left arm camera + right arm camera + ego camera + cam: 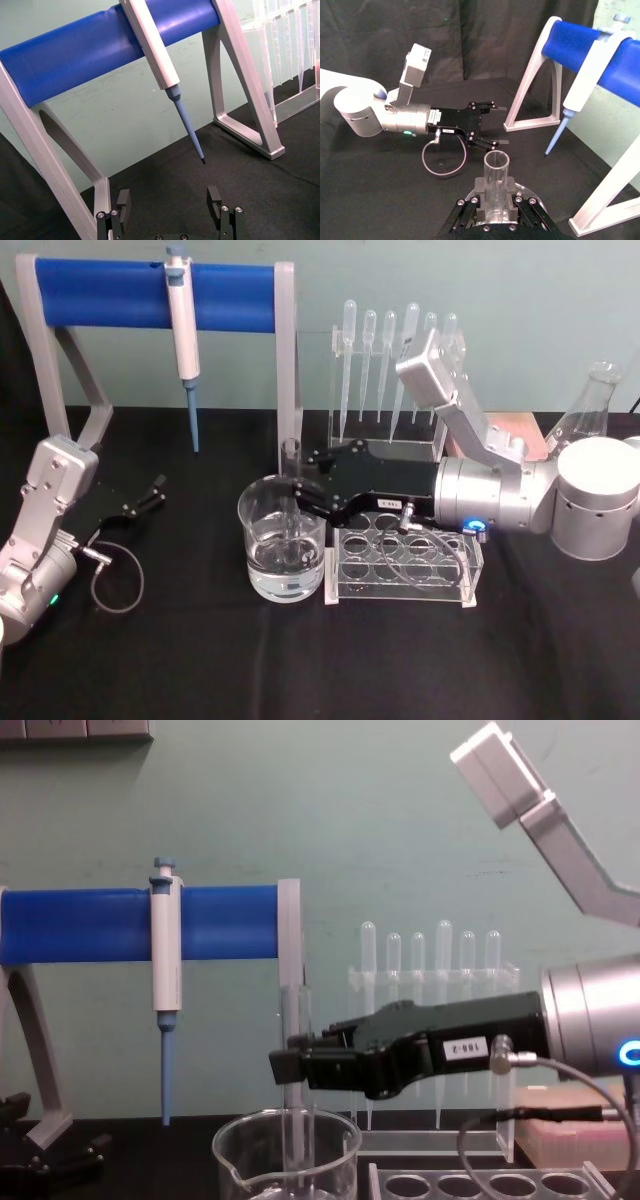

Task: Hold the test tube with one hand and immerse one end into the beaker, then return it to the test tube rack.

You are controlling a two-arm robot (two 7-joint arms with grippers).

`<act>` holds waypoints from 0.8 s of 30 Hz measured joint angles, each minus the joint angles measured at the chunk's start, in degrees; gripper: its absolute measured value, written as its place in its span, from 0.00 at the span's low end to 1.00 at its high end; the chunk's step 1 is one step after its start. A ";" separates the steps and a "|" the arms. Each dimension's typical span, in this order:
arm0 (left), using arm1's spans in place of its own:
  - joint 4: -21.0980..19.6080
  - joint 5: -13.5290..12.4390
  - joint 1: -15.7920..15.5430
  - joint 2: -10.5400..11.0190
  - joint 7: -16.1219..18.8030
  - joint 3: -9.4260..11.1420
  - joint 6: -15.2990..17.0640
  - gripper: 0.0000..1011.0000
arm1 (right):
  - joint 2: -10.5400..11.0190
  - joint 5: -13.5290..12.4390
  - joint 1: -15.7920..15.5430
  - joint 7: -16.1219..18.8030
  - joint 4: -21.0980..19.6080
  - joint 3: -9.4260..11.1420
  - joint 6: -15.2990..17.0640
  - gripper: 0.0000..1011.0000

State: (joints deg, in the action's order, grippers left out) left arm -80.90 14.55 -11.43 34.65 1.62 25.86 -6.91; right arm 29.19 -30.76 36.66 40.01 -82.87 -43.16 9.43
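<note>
tube upright in the beaker, dip in hand

right gripper [293, 490] is clenched on the tube [290, 455], whose lower end is inside the beaker [255, 540], just beside the rack [400, 585]. left gripper [155, 492] is parked far left, jaws apart. best to lower slowly, tube plumb and clear of the glass wall. whether the tip reaches the water [285, 565] is hard to make out; the chest view cuts off the beaker's base.

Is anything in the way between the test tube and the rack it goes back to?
Nothing solid. The right claw holds the test tube upright in the beaker; the test tube rack stands just beside it, holes empty. Only the beaker's rim and the claw's cable, looped over the rack, intervene. The left claw sits parked far left.
</note>
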 joint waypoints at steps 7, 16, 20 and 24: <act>0.00 0.00 0.00 0.00 0.00 0.00 0.00 0.99 | -0.89 0.40 -1.23 0.39 1.50 0.35 -0.19 0.24; 0.00 0.00 0.00 0.00 0.00 0.00 0.00 0.99 | -1.46 0.68 -2.07 0.43 2.01 0.95 -0.22 0.24; 0.00 0.00 0.00 0.00 0.00 0.00 0.00 0.99 | -1.51 1.66 -2.53 -0.16 1.73 1.22 -0.90 0.24; 0.00 0.00 0.00 0.00 0.00 0.00 0.00 0.99 | -1.42 2.22 -2.95 -0.86 1.19 1.58 -1.48 0.24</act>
State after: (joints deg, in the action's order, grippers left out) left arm -80.90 14.55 -11.43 34.65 1.62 25.86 -6.91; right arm 27.77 -28.54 33.71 39.15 -81.69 -41.58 7.95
